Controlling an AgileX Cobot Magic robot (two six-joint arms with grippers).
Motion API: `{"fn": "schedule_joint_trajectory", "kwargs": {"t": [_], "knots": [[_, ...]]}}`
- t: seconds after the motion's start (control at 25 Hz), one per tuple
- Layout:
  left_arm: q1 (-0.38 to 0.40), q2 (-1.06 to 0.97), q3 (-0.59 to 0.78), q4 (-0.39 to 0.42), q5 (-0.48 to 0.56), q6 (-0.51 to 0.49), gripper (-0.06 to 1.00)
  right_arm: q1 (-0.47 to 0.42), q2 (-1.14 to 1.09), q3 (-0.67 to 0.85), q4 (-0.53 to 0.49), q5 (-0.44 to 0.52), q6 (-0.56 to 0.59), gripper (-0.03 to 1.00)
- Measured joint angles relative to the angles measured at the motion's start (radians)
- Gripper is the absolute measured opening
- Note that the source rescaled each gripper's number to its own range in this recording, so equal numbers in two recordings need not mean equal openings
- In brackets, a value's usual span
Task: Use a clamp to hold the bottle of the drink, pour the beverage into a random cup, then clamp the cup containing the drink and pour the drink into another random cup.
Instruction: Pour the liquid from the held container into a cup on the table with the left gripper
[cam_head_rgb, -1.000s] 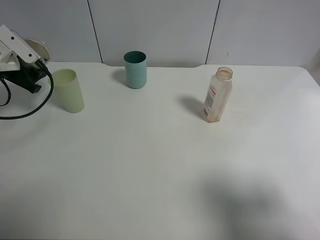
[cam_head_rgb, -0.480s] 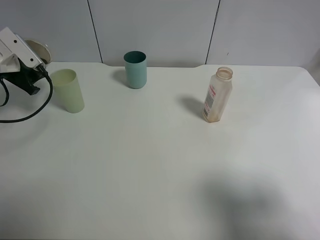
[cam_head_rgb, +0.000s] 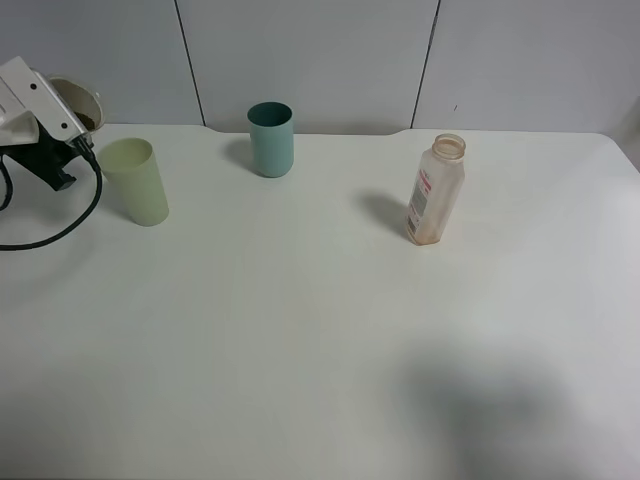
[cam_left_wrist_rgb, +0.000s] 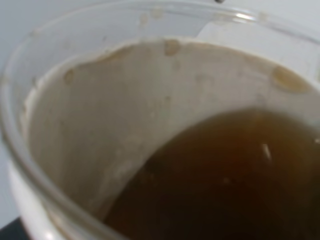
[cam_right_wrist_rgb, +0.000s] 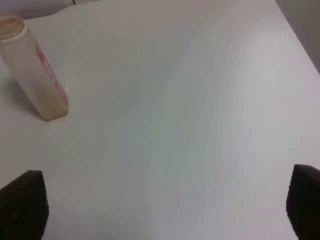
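Our left end effector (cam_head_rgb: 68, 118) clamped on the cup (cam_head_rgb: 82, 98) at the worktop's (cam_head_rgb: 300, 330) far left, beside the yellow-green tumbler (cam_head_rgb: 135, 182), brown beverage (cam_left_wrist_rgb: 225, 180) inside plainest from that wrist, our right end effector (cam_right_wrist_rgb: 164, 200) spread open, bottle (cam_head_rgb: 435, 195) upright, right of centre.

High, right-wrist share bottle (cam_head_rgb: 435, 190); left seemingly over cup (cam_left_wrist_rgb: 90, 115)
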Motion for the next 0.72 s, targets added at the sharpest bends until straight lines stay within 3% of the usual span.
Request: {"fn": "schedule_joint_trajectory", "kwargs": {"t": [0.28, 0.72], "knots": [[-0.018, 0.0, 0.0, 0.002, 0.001, 0.108, 0.0, 0.0, 0.0, 0.0, 0.0, 0.0, 0.0, 1.0], [-0.019, 0.0, 0.0, 0.004, 0.001, 0.12, 0.0, 0.0, 0.0, 0.0, 0.0, 0.0, 0.0, 1.0]]}}
